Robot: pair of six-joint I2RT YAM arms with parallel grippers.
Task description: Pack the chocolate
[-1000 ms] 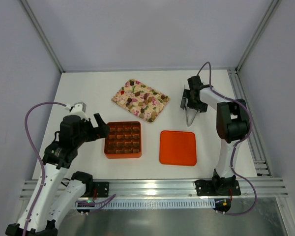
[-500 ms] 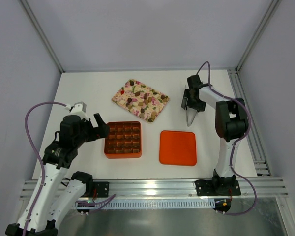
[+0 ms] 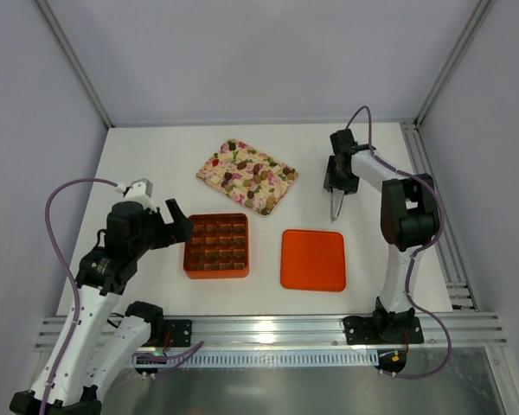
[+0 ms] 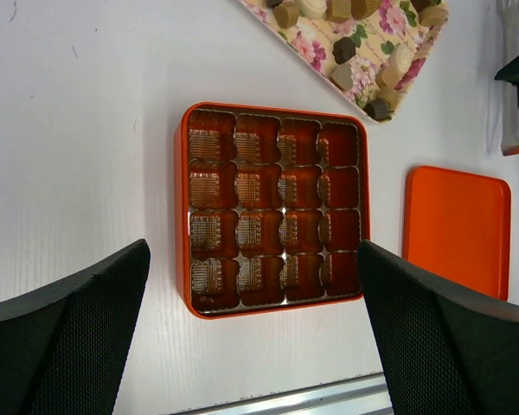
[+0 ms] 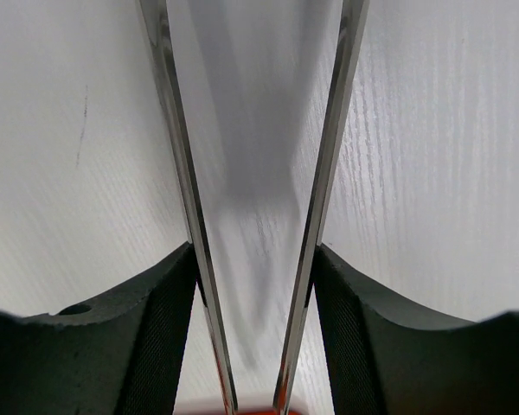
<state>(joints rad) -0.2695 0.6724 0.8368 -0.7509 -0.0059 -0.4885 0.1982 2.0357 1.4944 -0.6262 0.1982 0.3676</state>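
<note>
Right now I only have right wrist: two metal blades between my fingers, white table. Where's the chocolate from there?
Observer: The chocolate sits on the floral tray, to the left of your tongs in the top view.
Operator: Anything packed?
Observer: No. All sixteen cells of the orange grid box look empty in the left wrist view.
Operator: Is the left arm in my way?
Observer: The left gripper hangs open beside the box's left side, holding nothing, well away from the right gripper.
</note>
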